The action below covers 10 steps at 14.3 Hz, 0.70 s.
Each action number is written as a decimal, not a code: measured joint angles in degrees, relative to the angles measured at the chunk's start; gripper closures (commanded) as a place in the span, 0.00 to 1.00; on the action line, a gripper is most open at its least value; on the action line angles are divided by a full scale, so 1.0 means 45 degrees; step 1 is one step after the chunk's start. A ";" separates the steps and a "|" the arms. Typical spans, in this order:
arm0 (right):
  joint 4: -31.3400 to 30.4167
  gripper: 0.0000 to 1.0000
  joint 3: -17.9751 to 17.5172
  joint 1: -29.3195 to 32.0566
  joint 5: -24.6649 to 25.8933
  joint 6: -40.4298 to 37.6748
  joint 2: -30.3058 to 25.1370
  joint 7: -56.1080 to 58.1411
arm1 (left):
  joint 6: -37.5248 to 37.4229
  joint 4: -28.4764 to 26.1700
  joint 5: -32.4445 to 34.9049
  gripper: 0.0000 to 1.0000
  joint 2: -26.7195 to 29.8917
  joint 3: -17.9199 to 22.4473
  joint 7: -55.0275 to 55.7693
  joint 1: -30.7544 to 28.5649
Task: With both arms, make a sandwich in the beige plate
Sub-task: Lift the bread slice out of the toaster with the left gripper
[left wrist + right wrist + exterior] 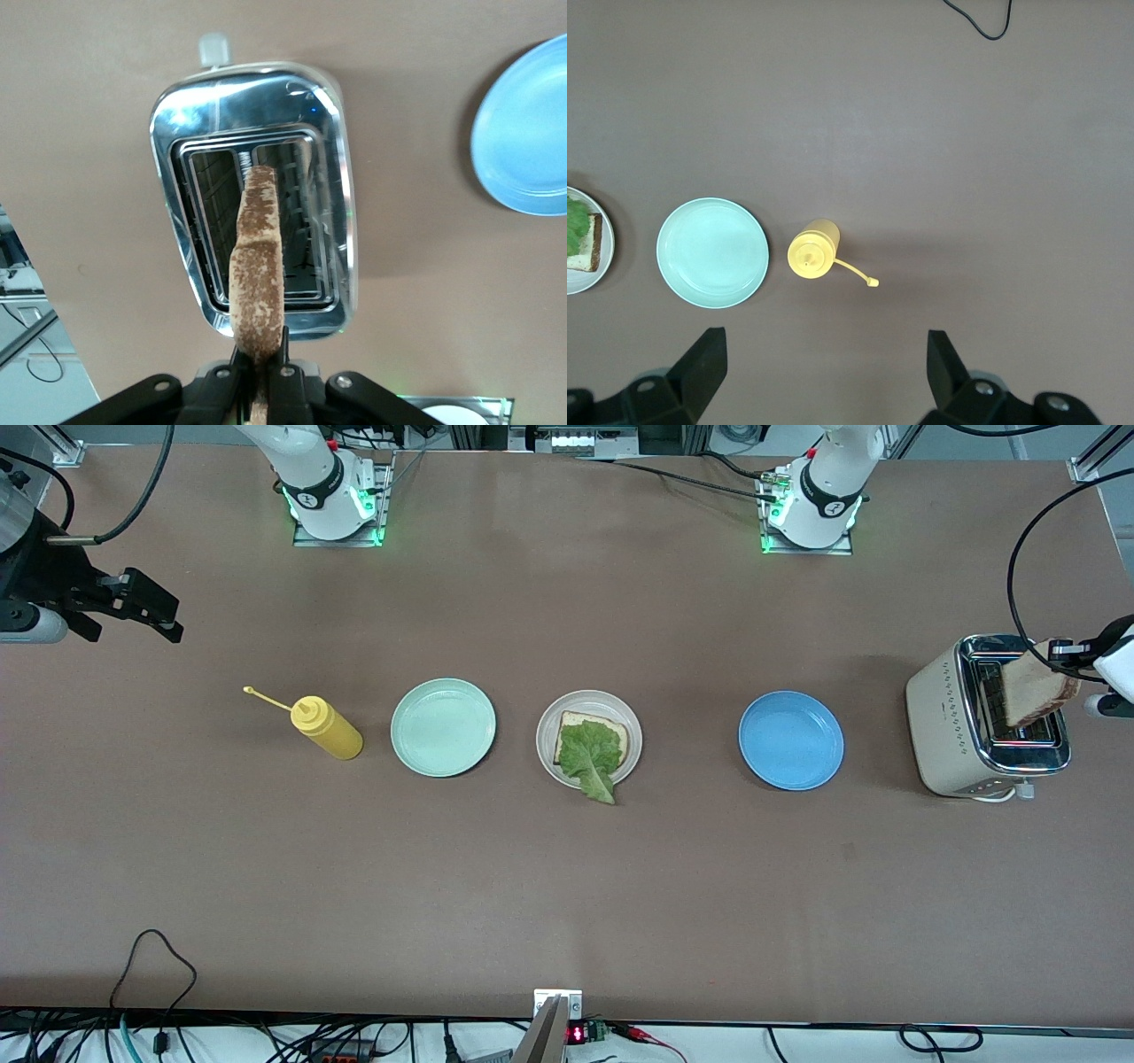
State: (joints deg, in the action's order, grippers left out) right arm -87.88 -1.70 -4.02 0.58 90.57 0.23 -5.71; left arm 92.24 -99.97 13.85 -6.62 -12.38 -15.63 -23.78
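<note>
Brown toast slice hangs over the toaster, pinched in the left gripper; right gripper waits, jaws wide.

On my feed I see a dull brown counter, a yellow squeeze bottle, a pale mint-green plate, a cream-beige plate with light-brown toast under crinkly green lettuce, a bright blue plate, a cream-and-chrome toaster, and a brown speckled slice in the black left hand.
</note>
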 measured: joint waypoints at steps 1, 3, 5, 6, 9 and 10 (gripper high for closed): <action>0.0000 0.00 0.0169 -0.0183 0.0000 -0.0001 0.0000 0.0000 | -0.0195 0.0237 -0.0056 0.98 -0.0001 -0.0315 0.0075 0.0006; 0.0000 0.00 0.0292 -0.0275 0.0007 -0.0002 0.0000 0.0000 | -0.0536 0.0637 -0.0391 0.98 0.0001 -0.1039 0.0310 0.0028; 0.0000 0.00 0.0337 -0.0126 0.0020 -0.0003 -0.0001 0.0001 | -0.0798 0.0833 -0.1273 0.99 0.0001 -0.1673 0.0705 0.0052; 0.0000 0.00 0.0309 -0.0003 0.0020 -0.0003 -0.0001 0.0002 | -0.0841 0.0870 -0.1736 0.99 0.0000 -0.1940 0.0989 0.0059; 0.0000 0.00 0.0050 0.0276 0.0020 -0.0003 -0.0001 0.0010 | -0.0854 0.0962 -0.2539 0.99 -0.0001 -0.2798 0.2024 0.0070; 0.0000 0.00 -0.0009 0.0277 0.0020 -0.0002 -0.0001 0.0010 | -0.0854 0.0992 -0.2791 0.99 -0.0001 -0.3138 0.2425 0.0073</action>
State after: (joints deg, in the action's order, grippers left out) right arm -87.88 -1.74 -2.78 0.67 90.56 0.22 -5.66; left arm 88.40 -95.50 1.29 -6.62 -26.50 -4.71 -23.45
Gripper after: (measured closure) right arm 0.000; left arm 0.912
